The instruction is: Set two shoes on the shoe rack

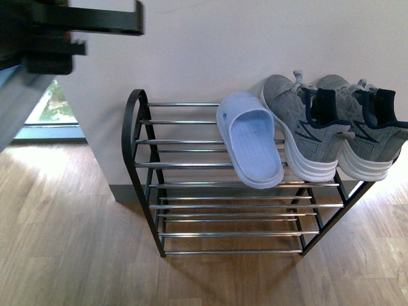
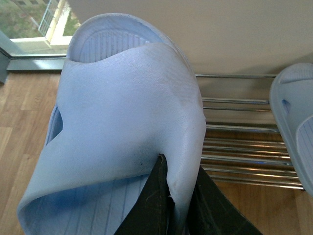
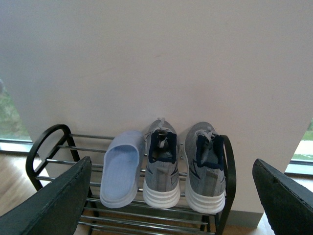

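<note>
The shoe rack (image 1: 185, 165) stands against the wall, with chrome rods and black side frames. On its top tier lie one pale blue slide (image 1: 252, 143) and two grey sneakers (image 1: 299, 121) (image 1: 363, 131), heels outward. My left gripper (image 2: 178, 169) is shut on the strap edge of a second pale blue slide (image 2: 122, 112), held left of the rack rods (image 2: 244, 147). The racked slide (image 2: 296, 112) shows at that view's edge. My right gripper (image 3: 171, 164) is open and empty, back from the rack (image 3: 49, 134), facing the slide (image 3: 120, 174) and both sneakers (image 3: 161, 171) (image 3: 205, 176).
A white wall (image 1: 210, 44) rises behind the rack. Wooden floor (image 1: 70, 242) spreads in front and to the left. A window (image 1: 51, 105) sits low at the far left. The left part of the top tier and the lower tiers (image 1: 229, 220) hold nothing. My left arm (image 1: 51, 32) is dark at top left.
</note>
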`<state>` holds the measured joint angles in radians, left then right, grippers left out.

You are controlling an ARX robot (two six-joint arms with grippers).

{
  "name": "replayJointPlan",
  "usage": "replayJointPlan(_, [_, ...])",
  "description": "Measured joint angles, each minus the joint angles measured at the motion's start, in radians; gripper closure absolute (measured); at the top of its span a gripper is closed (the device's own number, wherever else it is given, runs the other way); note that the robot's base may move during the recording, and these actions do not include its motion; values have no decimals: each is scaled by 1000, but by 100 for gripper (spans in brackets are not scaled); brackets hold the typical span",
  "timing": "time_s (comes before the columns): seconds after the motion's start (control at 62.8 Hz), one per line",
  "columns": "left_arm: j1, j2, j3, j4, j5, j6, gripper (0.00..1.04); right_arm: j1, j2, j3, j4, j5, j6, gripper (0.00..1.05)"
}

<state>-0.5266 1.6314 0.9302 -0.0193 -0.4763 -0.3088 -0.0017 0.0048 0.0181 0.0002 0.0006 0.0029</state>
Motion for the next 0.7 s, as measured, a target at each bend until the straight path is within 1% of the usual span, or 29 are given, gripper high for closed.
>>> replayJointPlan(0.08, [8,144,91,27,58,29,100,0,0,0,0,0,0,9])
replayJointPlan(0.175, [10,316,220,34,103,99,100,0,0,0,0,0,0,9])
replayJointPlan(0.207, [9,343,243,34,105,111,100,0,0,0,0,0,0,9])
replayJointPlan(0.271, [1,431,319,64,97,204,100,0,0,0,0,0,0,9])
replayJointPlan(0.414, [-11,572,452,82,122,352,100,0,0,0,0,0,0,9])
replayJointPlan(0.541, [-18,684,557,53,129,399,100,0,0,0,0,0,0,9])
replayJointPlan(0.701, [-21,782,648,45,125,405,100,0,0,0,0,0,0,9])
